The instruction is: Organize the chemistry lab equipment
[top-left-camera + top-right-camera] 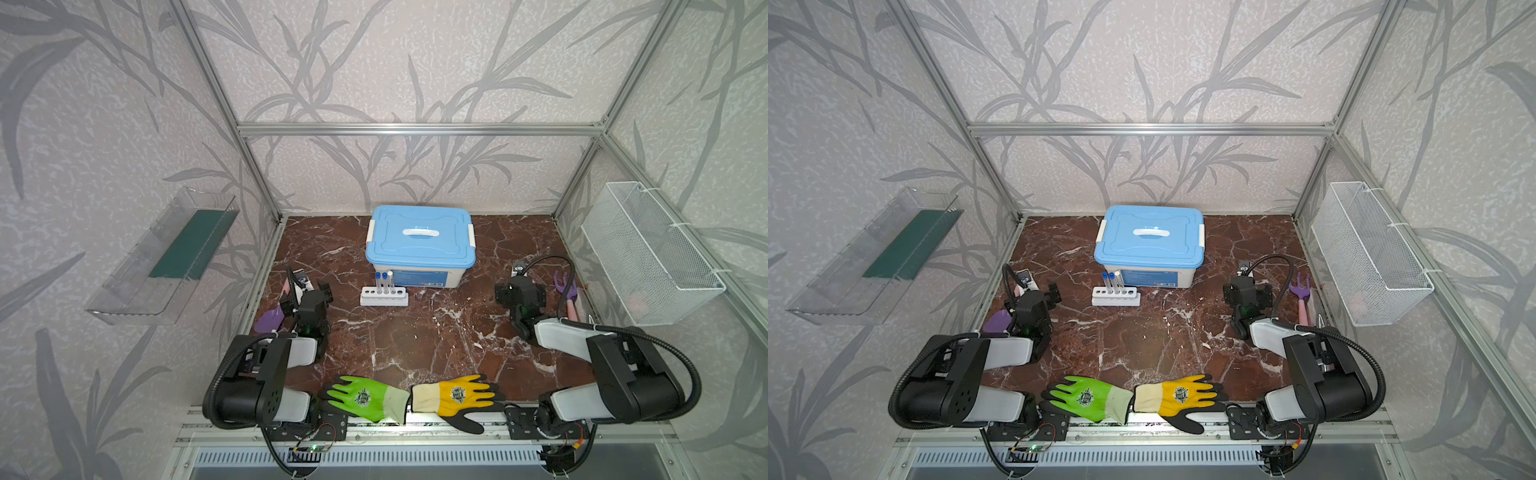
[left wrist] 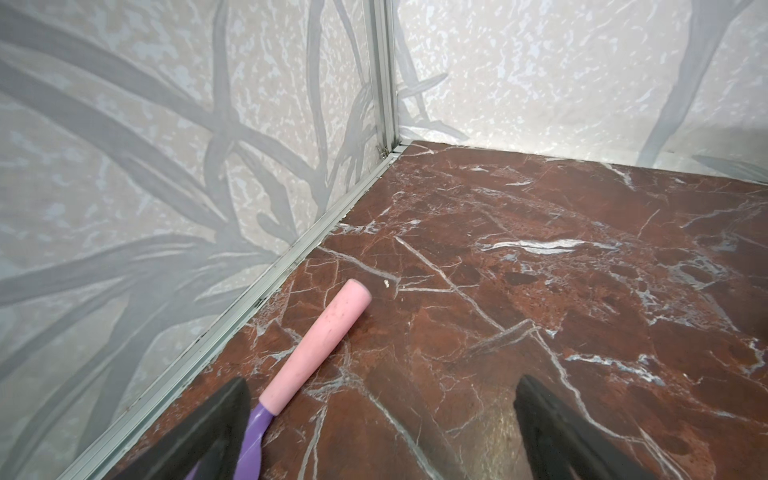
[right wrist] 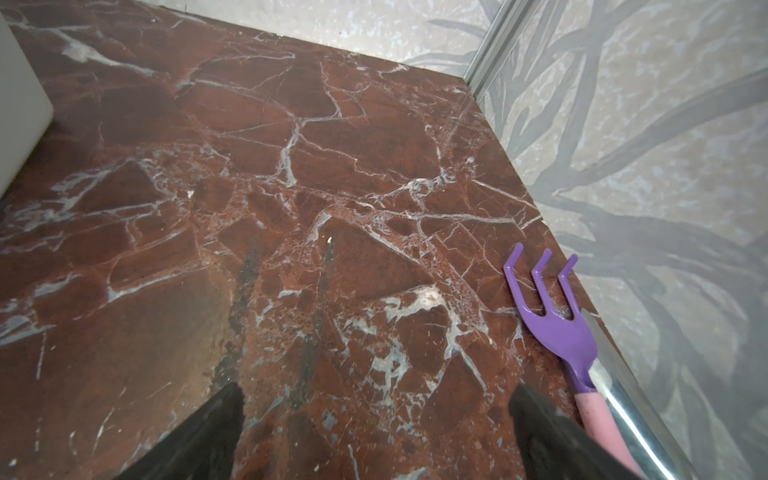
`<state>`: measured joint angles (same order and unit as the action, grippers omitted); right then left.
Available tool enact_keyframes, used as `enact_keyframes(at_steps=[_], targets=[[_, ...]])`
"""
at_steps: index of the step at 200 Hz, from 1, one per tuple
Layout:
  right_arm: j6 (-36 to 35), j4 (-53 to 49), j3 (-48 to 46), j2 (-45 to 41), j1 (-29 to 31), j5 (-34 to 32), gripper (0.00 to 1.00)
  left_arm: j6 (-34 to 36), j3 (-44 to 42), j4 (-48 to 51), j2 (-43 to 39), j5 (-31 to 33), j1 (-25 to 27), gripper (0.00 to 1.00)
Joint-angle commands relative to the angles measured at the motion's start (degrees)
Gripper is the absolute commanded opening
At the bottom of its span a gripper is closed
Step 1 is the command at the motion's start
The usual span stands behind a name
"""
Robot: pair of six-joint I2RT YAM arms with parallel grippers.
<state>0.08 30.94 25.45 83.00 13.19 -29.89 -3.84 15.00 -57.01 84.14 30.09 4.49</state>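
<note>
A white six-hole rack (image 1: pixel 384 296) (image 1: pixel 1116 297) stands mid-table in front of a blue-lidded box, with clear capped test tubes (image 1: pixel 384 282) (image 1: pixel 1112 282) upright in it. My left gripper (image 2: pixel 383 382) is open low over the marble near the left wall, with nothing between its fingers. A trowel's pink handle lies just beside one fingertip. My right gripper (image 3: pixel 377 386) is also open and empty, over bare marble near the right wall. A shiny metal strip (image 3: pixel 615 374), possibly the tweezers, lies along that wall beside a purple rake.
The blue-lidded white box (image 1: pixel 419 241) sits at the back centre. A purple trowel (image 2: pixel 320 345) lies by the left wall and a purple rake (image 3: pixel 565 328) by the right. Green (image 1: pixel 365 397) and yellow (image 1: pixel 457 395) gloves lie at the front edge. A wire basket (image 1: pixel 648 249) and a clear shelf (image 1: pixel 166 257) hang on the walls.
</note>
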Motion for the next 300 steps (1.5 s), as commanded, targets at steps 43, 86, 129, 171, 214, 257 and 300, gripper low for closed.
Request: enact_keyframes(at_steps=[43,86,129,171,214,257,300], targets=[[-3.5,17.8,-1.3,4.5,-1.8,7.0,0.99,4.0,3.9,-3.9,6.5,-11.5,-1.0,0.99],[-3.6,23.7,-4.1,5.1,-3.1,11.0,0.99,1.6,6.9,3.9,5.4,-18.2,-4.3,0.99],[-2.6,25.9,-5.1,7.0,-4.3,13.6,0.99,1.5,6.6,2.4,5.9,-19.8,-5.0,0.99],[-2.3,27.8,-5.2,8.1,-5.2,15.4,0.99,2.0,6.6,2.4,5.9,-19.1,-4.6,0.99],[-2.5,28.4,-5.3,8.3,-5.2,15.4,0.99,2.1,6.6,2.4,5.9,-18.8,-4.5,0.99],[-2.5,28.1,-5.3,8.2,-5.2,15.4,0.99,2.0,6.6,2.6,5.9,-18.8,-4.5,0.99],[-2.5,28.2,-5.3,8.2,-5.2,15.4,0.99,1.9,6.8,2.8,5.8,-19.1,-4.5,0.99]])
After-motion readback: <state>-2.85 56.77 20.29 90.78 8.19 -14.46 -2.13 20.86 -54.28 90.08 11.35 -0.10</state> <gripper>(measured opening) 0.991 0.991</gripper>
